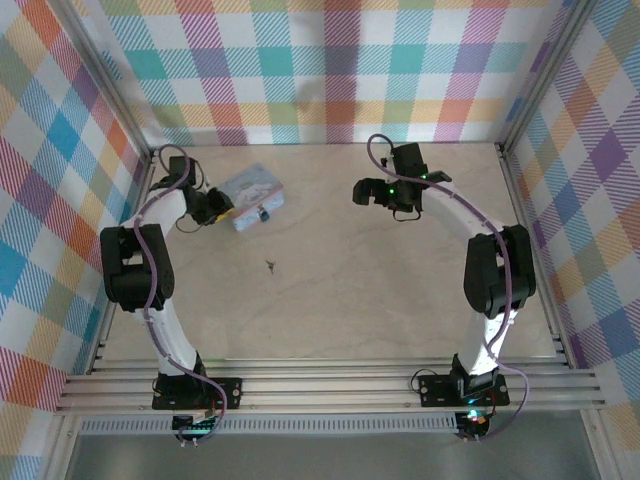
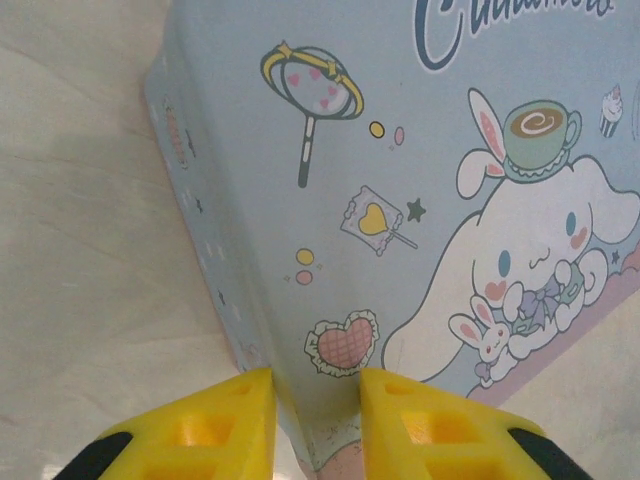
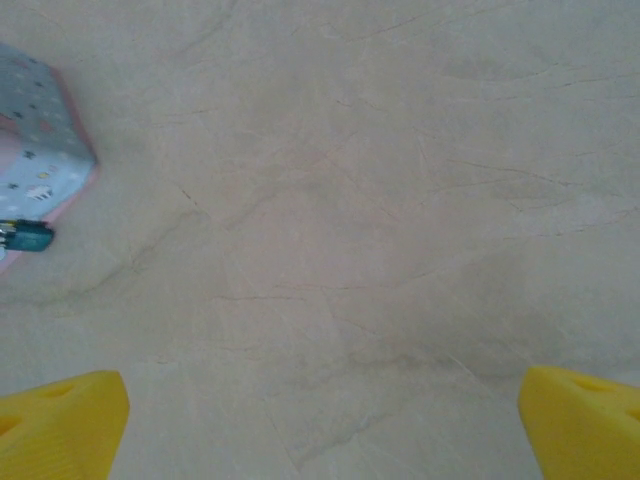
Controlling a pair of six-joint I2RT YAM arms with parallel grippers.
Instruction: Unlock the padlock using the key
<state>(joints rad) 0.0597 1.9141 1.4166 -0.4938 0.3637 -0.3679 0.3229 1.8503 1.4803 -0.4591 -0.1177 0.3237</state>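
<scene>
The desk (image 3: 350, 200) is pale, matt and marble-look. The tin (image 2: 420, 200) is smooth and printed. The left pincer (image 2: 315, 435) is matt yellow plastic.

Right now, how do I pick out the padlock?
Find the pale-blue cartoon tin at the table's far left. The padlock is the tiny dark block at its near edge. Unlike the key, a thin sliver alone on the bare desk, it is blocky and sits by the tin.

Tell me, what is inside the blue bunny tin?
Only the outside shows: the tin looks shut, its cartoon lid facing up, a small dark padlock at its edge. Whatever is inside is covered by the lid.
</scene>
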